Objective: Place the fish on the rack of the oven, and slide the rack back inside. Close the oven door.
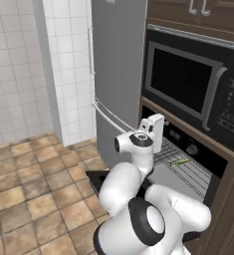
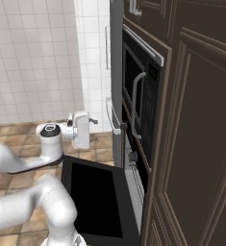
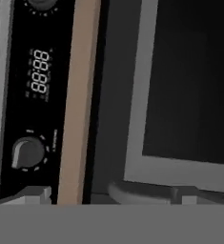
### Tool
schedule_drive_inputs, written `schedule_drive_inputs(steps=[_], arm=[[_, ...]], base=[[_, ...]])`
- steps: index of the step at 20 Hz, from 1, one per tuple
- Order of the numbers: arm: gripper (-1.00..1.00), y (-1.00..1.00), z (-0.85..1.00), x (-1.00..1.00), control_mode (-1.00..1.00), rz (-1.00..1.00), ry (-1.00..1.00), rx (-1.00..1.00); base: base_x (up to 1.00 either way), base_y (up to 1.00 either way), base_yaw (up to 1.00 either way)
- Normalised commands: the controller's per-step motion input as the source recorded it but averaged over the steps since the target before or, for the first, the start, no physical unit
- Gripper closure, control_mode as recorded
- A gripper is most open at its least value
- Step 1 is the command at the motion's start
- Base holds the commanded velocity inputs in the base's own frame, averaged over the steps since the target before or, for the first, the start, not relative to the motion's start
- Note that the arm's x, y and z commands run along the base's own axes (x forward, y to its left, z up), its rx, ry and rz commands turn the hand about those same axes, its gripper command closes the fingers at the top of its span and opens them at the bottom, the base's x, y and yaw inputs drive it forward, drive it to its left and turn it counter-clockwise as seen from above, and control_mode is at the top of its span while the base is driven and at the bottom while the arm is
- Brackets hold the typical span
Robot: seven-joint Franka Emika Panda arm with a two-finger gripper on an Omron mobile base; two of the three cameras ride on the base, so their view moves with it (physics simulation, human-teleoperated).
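The oven (image 1: 198, 149) is seen as a glossy black built-in unit with round knobs, set in dark brown wood casing. The oven door (image 2: 97, 199) is dropped open, lying flat: a wide black panel with a dark glass window, smooth and shiny. The rack (image 1: 185, 167) is inside the oven; thin parallel grey metal wires form a flat grid. The fish (image 1: 178, 162) is laid on the rack, small, slender, green-grey, lengthwise along the wires near the rack's middle.

Above the oven, a black microwave (image 1: 193, 84) with a curved grey vertical handle is mounted. A tall matte grey fridge (image 1: 116, 74) stands just to the left, with long bar handles. White square wall tiles and tan floor tiles are visible.

The gripper (image 1: 157, 122) is held raised on the white arm, at the height of the oven's control panel, above and to the left of the fish, apart from it. Its fingers are not clearly resolved in the base views; the jaws are taken as spread wide, nothing held. In the hand view, an oven knob (image 3: 27, 152), a digital display (image 3: 39, 71) and the microwave's grey window frame are seen close up, rolled sideways.
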Motion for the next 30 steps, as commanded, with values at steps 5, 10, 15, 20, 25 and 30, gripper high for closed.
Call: schedule_drive_inputs(steps=[5, 10, 15, 20, 25, 30], arm=[[-1.00, 0.25, 0.14, 0.00, -1.00, -0.23, -0.66, 0.15], [-1.00, 0.25, 0.54, -0.06, -1.00, -0.06, -0.51, 0.17], [-1.00, 0.25, 0.33, -0.12, -1.00, 0.00, -0.43, 0.14], [-1.00, 0.31, 0.05, -0.50, -1.00, 0.05, -0.23, 0.05], [-1.00, 0.48, 0.00, -0.73, -1.00, 0.06, -0.04, 0.00], [-1.00, 0.50, 0.00, -0.58, -1.00, 0.06, 0.07, 0.00]], base=[[0.00, 0.00, 0.00], [0.00, 0.00, 0.00], [0.00, 0.00, 0.00], [0.00, 0.00, 0.00], [0.00, 0.00, 0.00], [0.00, 0.00, 0.00]])
